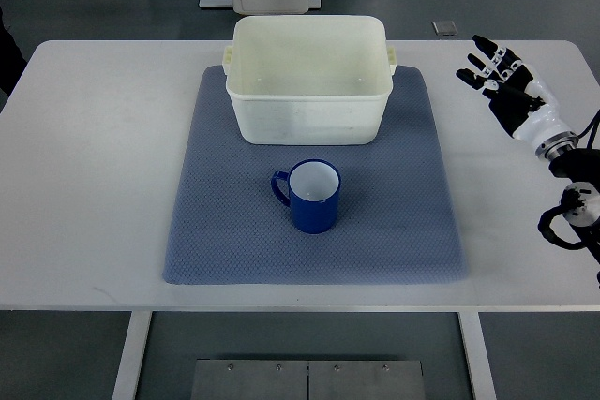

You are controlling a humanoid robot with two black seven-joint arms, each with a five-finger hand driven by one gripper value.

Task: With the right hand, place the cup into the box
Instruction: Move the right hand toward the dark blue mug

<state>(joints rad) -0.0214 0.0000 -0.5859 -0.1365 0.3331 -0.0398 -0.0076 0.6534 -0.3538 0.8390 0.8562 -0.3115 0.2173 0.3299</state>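
While your right hand (pixel 502 81) hovers spread and empty, grip the rigid, probably slippery cup (pixel 312 196) around its body.

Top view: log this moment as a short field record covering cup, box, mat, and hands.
cup: blue mug, upright, white inside, handle toward picture left, on the mat
box: white plastic bin, open top, nothing seen inside, behind the cup
mat: blue-grey cloth under both cup and box
right hand: fingers spread, holding nothing, over the table at the right edge, well clear of the cup
left hand: not in view
task state: cup not yet grasped
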